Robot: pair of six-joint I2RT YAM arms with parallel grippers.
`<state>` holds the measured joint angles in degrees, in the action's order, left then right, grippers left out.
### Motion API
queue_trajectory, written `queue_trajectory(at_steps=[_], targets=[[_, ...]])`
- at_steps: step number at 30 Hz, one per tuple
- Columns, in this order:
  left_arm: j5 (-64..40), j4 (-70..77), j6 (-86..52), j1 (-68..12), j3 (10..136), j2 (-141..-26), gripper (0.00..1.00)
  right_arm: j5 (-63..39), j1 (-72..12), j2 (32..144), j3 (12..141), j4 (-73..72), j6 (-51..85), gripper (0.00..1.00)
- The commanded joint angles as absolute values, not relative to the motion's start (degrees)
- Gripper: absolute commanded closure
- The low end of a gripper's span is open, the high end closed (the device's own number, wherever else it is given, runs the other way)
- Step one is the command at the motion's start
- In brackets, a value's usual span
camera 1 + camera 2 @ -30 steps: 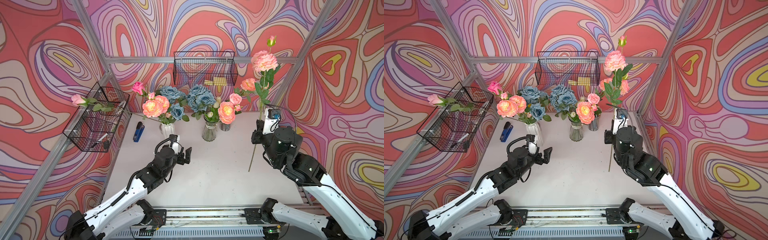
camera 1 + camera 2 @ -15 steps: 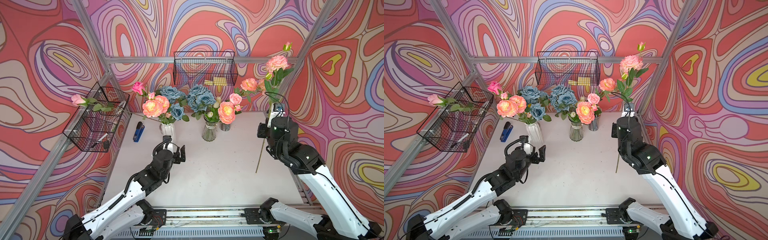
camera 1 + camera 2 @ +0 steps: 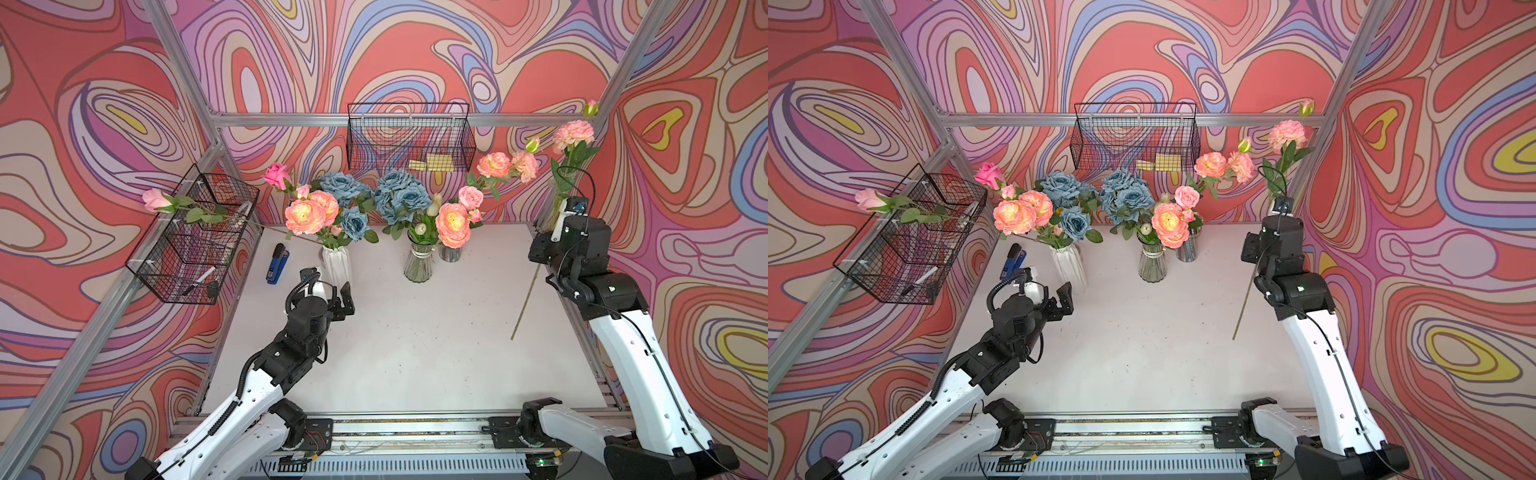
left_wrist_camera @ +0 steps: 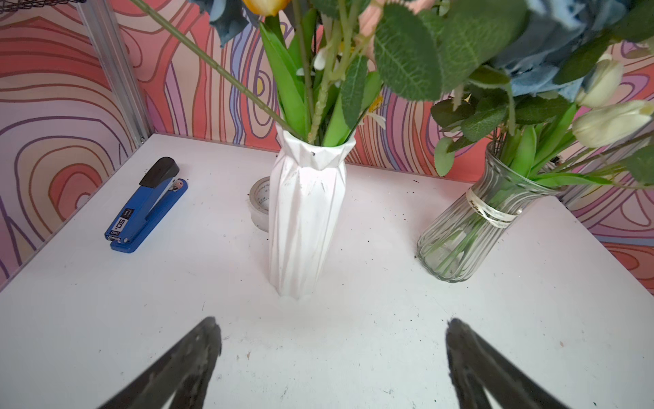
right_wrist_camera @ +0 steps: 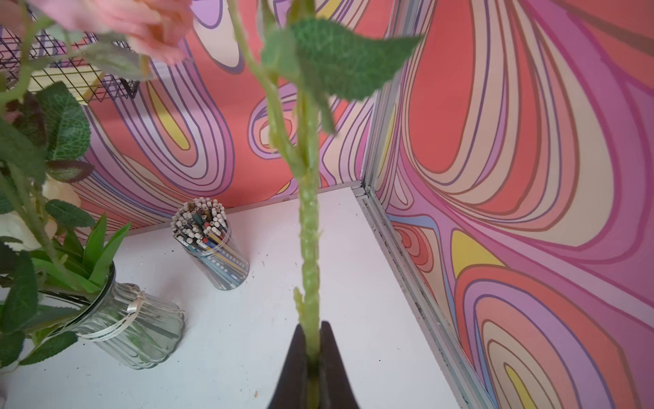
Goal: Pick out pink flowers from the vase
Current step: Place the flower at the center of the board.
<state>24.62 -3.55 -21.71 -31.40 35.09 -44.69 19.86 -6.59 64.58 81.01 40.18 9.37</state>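
Right gripper (image 5: 313,329) grips the pink flower (image 3: 573,132) mid-stem, bloom above it, bare stem end below

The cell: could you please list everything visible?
pink flowers: several, peach-pink; both vases, one leaning over side basket
held flower: one, pink; in right claw
blue roses: several, blue; both vases
white vase: one; back left
glass vase: one, clear; back centre
pencil jar: one, clear; beside glass vase
stapler: one, blue; beside white vase
tape: one, grey; behind white vase
baskets: two, black wire; side and back walls
left claw: open, before white vase
right claw: shut on held flower
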Motion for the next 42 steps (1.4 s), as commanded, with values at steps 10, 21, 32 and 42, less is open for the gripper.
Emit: queue_trajectory(at_steps=[10, 21, 32, 42], targets=[[28.28, -3.66, -22.55, -29.19, 32.19, -41.29, 0.00, 15.78, -3.38, 61.51, 76.15, 32.12, 11.82, 1.00], [23.36, -0.28, -23.07, -23.35, 31.25, -40.40, 0.00, 15.14, -3.07, 63.72, 76.18, 34.28, 12.25, 1.00], [7.52, 14.27, -26.43, -11.47, 30.07, -42.26, 0.00, 7.29, -2.64, 65.86, 65.19, 29.94, 19.10, 1.00], [2.95, 24.71, -29.55, -3.40, 27.44, -43.63, 0.00, 3.37, -2.39, 70.71, 57.50, 25.10, 22.52, 1.00]])
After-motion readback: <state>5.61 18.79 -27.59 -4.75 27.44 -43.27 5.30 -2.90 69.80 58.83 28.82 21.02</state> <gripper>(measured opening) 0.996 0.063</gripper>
